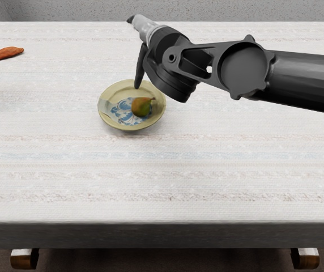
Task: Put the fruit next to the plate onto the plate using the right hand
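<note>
1. Table (162,187) with a pale cloth, fills pretty much everything.
2. Right hand (153,50) hangs over the plate's far edge, fingers spread loose, holding nothing.
3. Plate (106,113) sits left of centre.
4. Pear (142,106) lies on the plate.
5. Small orange thing (7,53) far left.

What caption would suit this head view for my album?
Right hand open over the plate, pear lying on it.

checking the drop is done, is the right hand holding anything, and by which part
Nothing is held. The pear lies on the plate, clear of the right hand, which hangs open over the far rim.
</note>
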### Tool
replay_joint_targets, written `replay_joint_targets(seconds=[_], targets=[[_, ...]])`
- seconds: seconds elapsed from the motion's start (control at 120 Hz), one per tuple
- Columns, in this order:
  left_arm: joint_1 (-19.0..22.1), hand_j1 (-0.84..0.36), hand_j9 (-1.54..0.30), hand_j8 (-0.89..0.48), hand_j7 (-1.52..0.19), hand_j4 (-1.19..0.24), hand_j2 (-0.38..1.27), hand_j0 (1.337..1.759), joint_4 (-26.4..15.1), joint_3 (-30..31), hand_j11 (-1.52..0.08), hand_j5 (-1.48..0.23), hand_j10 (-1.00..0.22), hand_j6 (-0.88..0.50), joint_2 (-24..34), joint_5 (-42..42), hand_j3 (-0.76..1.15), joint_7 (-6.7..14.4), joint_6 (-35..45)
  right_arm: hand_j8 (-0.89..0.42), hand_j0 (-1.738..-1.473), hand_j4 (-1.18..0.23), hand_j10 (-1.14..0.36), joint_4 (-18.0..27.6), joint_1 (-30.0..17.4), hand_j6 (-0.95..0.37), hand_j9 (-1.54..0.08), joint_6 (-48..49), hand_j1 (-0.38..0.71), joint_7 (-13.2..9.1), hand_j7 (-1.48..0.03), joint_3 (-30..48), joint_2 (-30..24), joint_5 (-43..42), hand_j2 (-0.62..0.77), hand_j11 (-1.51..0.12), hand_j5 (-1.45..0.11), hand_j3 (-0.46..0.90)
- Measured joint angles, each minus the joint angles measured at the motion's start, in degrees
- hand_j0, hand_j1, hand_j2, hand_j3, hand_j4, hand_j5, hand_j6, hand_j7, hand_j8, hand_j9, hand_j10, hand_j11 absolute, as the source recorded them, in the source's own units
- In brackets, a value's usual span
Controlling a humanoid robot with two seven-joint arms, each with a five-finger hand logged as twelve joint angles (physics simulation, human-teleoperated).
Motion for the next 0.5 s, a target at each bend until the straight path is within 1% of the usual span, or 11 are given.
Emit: replay_joint_targets(seconds=[0.317,0.4,0.5], targets=[[0.0,0.35,0.00,0.00,0.00,0.00,0.00,1.658,0.0,0.0,0.00,0.00,0.00,0.00,0.0,0.0,0.00,0.0,0.0,-0.01,-1.658,-0.02,-0.02,0.6,-0.6,-0.01,-0.02,4.9,-0.34,0.0,-0.02,3.8,0.0,3.0,0.01,-0.02,-0.02,0.00],[0.0,0.35,0.00,0.00,0.00,0.00,0.00,1.658,0.0,0.0,0.00,0.00,0.00,0.00,0.0,0.0,0.00,0.0,0.0,-0.01,-1.658,-0.01,-0.01,1.2,-1.7,-0.01,-0.01,5.3,-0.34,0.0,-0.01,5.3,0.0,3.6,0.01,-0.01,-0.01,0.00],[0.0,0.35,0.00,0.00,0.00,0.00,0.00,1.658,0.0,0.0,0.00,0.00,0.00,0.00,0.0,0.0,0.00,0.0,0.0,-0.01,-1.658,-0.01,-0.01,2.0,-4.5,-0.01,-0.01,7.5,-0.34,0.0,-0.01,8.8,0.0,3.9,0.01,-0.01,-0.01,0.00]])
